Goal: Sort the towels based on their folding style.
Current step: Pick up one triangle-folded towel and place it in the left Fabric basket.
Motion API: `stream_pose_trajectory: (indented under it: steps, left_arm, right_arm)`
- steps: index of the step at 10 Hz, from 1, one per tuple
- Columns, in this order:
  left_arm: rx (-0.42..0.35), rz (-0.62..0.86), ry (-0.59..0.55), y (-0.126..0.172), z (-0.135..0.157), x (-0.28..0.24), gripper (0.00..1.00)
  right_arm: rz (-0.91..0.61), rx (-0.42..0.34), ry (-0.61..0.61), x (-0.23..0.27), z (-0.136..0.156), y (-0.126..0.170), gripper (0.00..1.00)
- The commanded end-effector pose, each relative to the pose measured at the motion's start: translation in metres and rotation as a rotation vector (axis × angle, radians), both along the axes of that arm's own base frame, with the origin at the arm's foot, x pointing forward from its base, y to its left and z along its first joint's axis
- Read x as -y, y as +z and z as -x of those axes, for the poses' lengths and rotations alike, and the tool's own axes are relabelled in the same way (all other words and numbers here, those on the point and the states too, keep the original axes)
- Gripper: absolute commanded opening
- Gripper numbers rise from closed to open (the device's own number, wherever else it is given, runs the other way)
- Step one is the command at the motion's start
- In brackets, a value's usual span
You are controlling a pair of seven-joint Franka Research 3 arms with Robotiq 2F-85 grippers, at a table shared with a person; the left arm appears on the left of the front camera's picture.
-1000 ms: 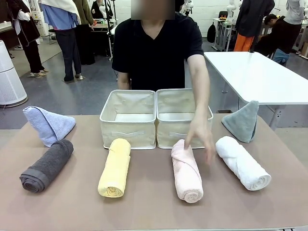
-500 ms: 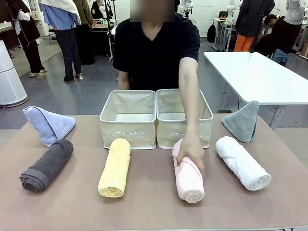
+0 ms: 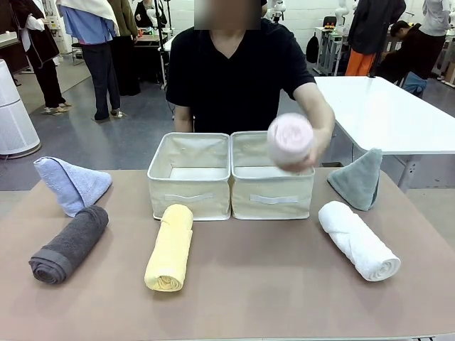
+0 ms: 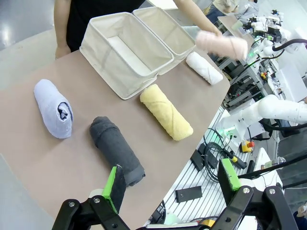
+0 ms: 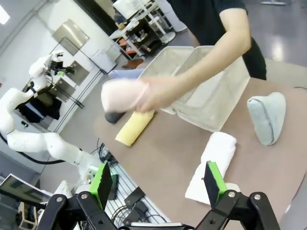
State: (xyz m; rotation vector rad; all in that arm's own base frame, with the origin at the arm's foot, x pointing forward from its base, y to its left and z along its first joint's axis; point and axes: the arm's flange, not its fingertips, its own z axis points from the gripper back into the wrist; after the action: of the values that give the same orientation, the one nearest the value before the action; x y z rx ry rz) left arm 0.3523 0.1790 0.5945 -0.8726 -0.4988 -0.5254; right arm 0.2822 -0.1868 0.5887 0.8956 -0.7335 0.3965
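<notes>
The person's hand (image 3: 315, 144) holds the pink roll (image 3: 290, 138) in the air at centre right of the front view, clear of the surface (image 3: 249, 295). It is higher than the top of the right bin (image 3: 272, 197); whether it is squarely over the opening cannot be told. Its round end faces the camera, so its long axis points back toward the robot's side, roughly in line with the bin's depth. To go in, it likely only has to be lowered a little further back. Both bins, the left bin (image 3: 188, 193) included, look empty so far. The other five towels lie on the surface. The blue cone (image 3: 72, 185) and the dark grey roll (image 3: 70, 244) are at far left. The yellow roll (image 3: 170, 247) is in front of the left bin. The white roll (image 3: 358, 240) is at lower right, with the grey-green cone (image 3: 357, 179) behind it beside the right bin. The left end effector (image 4: 171, 182) hangs spread wide with nothing between its pads. In its wrist view the dark grey roll lies nearest, just above the left finger, with its axis slanting from upper left to lower right. The right end effector (image 5: 157, 178) is likewise spread and empty. The white roll sits just above its right finger, running away from it toward the bins, and the pink roll is well off at upper left. The hand, not either arm, has the pink roll. Of the towels still lying, the left arm is nearer the dark grey roll and the right arm nearer the white one.
</notes>
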Motion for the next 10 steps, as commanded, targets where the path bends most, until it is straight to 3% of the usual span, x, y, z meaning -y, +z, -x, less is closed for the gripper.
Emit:
stream_pose_trajectory:
  steps: [1,3,5,9,10]
  left_arm:
    - [0.020,0.011,-0.014,0.000,0.000,-0.002,1.00]
    - [0.000,0.000,0.000,0.000,0.000,0.000,1.00]
    - [-0.048,-0.189,0.038,-0.007,-0.023,0.023,1.00]
    - [-0.300,-0.533,0.123,-0.056,-0.101,0.071,1.00]
    - [-0.334,-0.579,0.138,-0.069,-0.111,0.083,1.00]
  right_arm:
    - [-0.005,-0.025,0.014,-0.007,-0.014,-0.015,1.00]
    - [0.000,0.000,0.000,0.000,0.000,0.000,1.00]
    - [0.000,0.000,0.000,0.000,0.000,0.000,1.00]
    - [0.000,0.000,0.000,0.000,0.000,0.000,1.00]
    - [0.000,0.000,0.000,0.000,0.000,0.000,1.00]
